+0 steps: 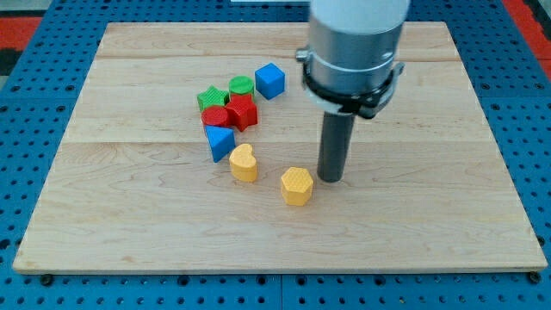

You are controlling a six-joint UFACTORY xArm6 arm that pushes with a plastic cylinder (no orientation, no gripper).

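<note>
My tip (331, 178) rests on the wooden board just right of the yellow hexagon block (296, 185), a small gap apart from it. A yellow heart block (244, 162) lies further to the view's left. Above it sits a cluster: a blue triangle block (219, 140), a red cylinder (215, 118), a red star block (242, 111), a green star block (209, 97) and a green cylinder (241, 85). A blue cube (269, 80) stands at the cluster's upper right.
The wooden board (129, 207) lies on a blue perforated table (26, 172). The arm's grey body (353, 43) hangs over the board's upper right part.
</note>
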